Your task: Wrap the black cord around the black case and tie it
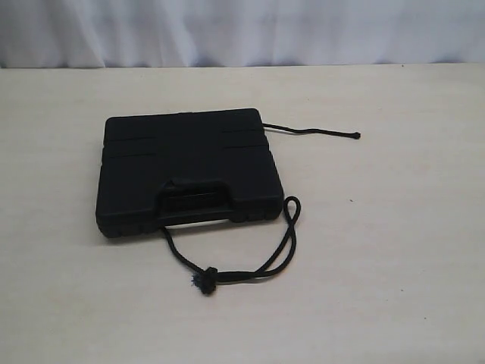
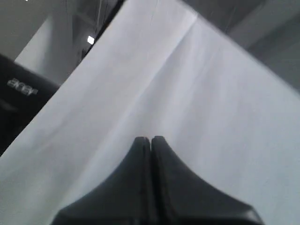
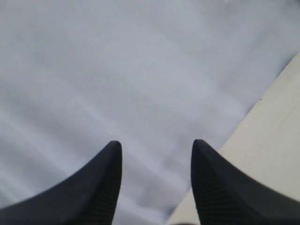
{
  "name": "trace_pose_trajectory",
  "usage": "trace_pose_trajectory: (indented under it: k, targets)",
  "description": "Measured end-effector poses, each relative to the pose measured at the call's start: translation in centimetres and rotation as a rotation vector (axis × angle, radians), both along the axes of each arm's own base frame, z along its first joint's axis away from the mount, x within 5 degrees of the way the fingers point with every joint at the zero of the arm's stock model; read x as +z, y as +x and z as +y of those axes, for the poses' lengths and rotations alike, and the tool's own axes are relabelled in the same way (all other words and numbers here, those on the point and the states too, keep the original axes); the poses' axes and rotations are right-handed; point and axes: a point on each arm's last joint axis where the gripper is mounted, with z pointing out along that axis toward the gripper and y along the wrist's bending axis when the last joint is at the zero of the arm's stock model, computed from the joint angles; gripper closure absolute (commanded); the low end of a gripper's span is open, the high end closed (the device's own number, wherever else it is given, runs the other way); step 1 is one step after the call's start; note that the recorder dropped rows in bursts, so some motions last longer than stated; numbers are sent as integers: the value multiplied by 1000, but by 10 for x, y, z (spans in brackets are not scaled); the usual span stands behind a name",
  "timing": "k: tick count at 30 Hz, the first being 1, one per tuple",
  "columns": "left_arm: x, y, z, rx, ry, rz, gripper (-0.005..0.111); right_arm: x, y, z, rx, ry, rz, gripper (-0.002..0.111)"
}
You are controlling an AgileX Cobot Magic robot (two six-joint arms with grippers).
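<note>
The black case [image 1: 188,171] lies flat on the pale table [image 1: 394,265], its handle cutout [image 1: 194,196] facing the near edge. The black cord [image 1: 291,227] runs under the case. One stretch comes out at the far right corner and ends in a small knotted tip [image 1: 356,136]. The other stretch loops off the near right corner and ends in a frayed knot [image 1: 204,280] in front of the case. Neither arm shows in the exterior view. My left gripper [image 2: 151,139] is shut with nothing in it, facing white cloth. My right gripper [image 3: 156,146] is open and empty, away from the case.
A white curtain [image 1: 242,30] hangs behind the table's far edge. In the right wrist view a strip of the table [image 3: 276,140] shows beside the cloth. A dark monitor [image 2: 18,101] sits at the side of the left wrist view.
</note>
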Motion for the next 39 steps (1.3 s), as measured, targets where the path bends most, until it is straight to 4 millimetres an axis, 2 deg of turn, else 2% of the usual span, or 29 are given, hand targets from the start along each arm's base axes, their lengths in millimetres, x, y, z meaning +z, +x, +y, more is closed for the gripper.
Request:
trace_pose_trajectory:
  k: [3,5,6,7,8,9,10,11,12,13,14,15,17,18,21,23,24,26,29,33,36,39]
  targets:
    - [13,-11,0,-41,-53,-195,107,8,-2,-6,-45,118,-62,63]
    - [26,-19,-1,-64,-46,-293,107,22,-5,-8,-49,199,-124,63]
    - [45,-24,-3,-72,-24,-363,107,37,-10,-9,-45,240,-181,63]
    - [56,-25,-4,-74,-12,-385,107,47,-13,-9,-41,243,-214,63]
    - [76,-20,-6,-78,13,-395,107,67,-20,-9,-47,199,-278,63]
    - [87,-16,-7,-80,27,-389,107,76,-21,-9,-56,150,-299,63]
    - [105,-4,-10,-85,55,-364,107,89,-22,-8,-80,31,-319,63]
    - [115,4,-12,-89,76,-339,107,94,-21,-6,-90,-46,-317,63]
    - [131,22,-16,-98,127,-270,107,98,-16,-4,-103,-173,-298,63]
    - [137,34,-19,-103,156,-215,107,98,-13,-3,-101,-206,-277,63]
    - [144,61,-24,-113,233,-86,107,94,-6,-1,-80,-238,-221,67]
    - [149,83,-29,-117,321,38,107,92,-1,0,-65,-250,-183,75]
    - [150,123,-36,-130,455,280,107,87,10,2,-28,-270,-94,101]
    - [145,141,-38,-129,507,402,107,88,15,4,-14,-300,-56,104]
    - [119,197,-52,-90,712,781,107,102,39,8,49,-393,84,104]
    - [99,223,-69,-80,915,995,107,116,61,12,100,-465,187,104]
    - [92,230,-75,-95,998,1065,107,121,69,13,121,-504,225,104]
    - [80,239,-89,-176,1149,1197,107,127,83,15,169,-602,300,104]
    - [54,242,-112,-492,1363,1381,107,132,103,19,265,-696,416,104]
    - [14,245,-141,-937,1481,1414,105,121,126,26,403,-703,558,104]
    - [-10,250,-153,-1110,1507,1406,94,108,137,35,506,-775,601,104]
    - [-32,254,-163,-1197,1560,1410,78,99,142,50,609,-837,609,104]
